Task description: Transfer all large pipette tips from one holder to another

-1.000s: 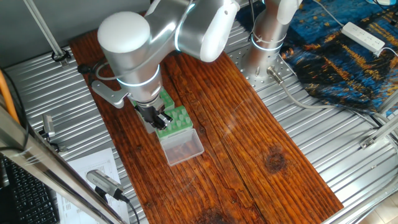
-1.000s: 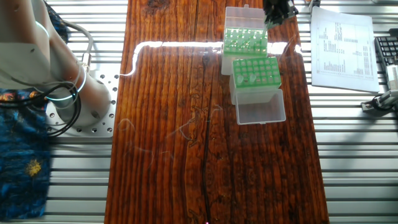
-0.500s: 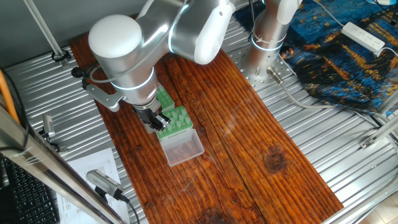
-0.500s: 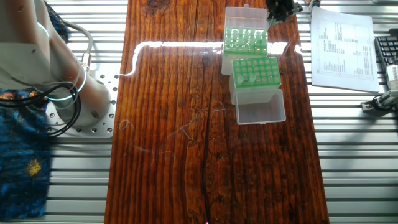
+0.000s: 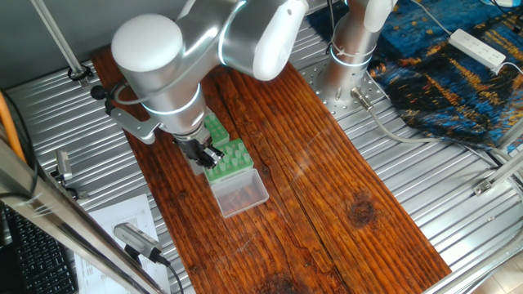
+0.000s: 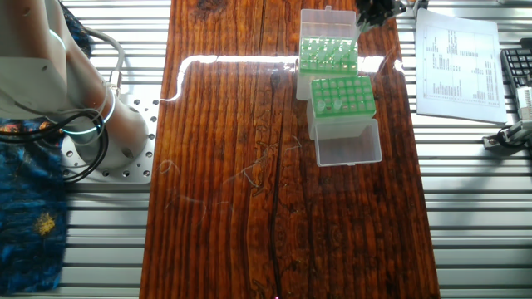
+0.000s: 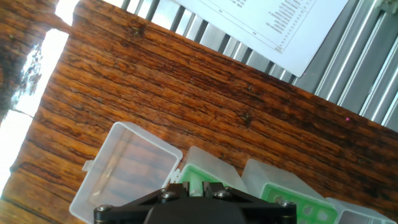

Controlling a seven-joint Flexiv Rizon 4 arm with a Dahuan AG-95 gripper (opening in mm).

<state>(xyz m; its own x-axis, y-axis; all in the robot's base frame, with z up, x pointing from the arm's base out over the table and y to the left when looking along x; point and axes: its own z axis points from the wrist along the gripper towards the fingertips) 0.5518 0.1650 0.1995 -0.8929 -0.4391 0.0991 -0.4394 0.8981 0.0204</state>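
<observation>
While our tool (image 6: 371, 15) hangs above the table's (image 6: 233, 183) edge beside the two green racks (image 6: 341, 97), we see it pinching one pipette tip (image 6: 358, 28); other large pipette tips (image 6: 327, 55) stand in the farther rack.

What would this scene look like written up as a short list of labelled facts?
Setting: a wooden table on a ribbed metal bench
Machine: one silver arm, its fingers hovering at the table's edge
Held: seemingly one pale green tip hanging from the fingers
Boxes: two green racks end to end, each with a clear lid hinged open
Far rack: many tips standing in it
Near rack: mostly bare holes
Nearby: a printed sheet beside the table
</observation>
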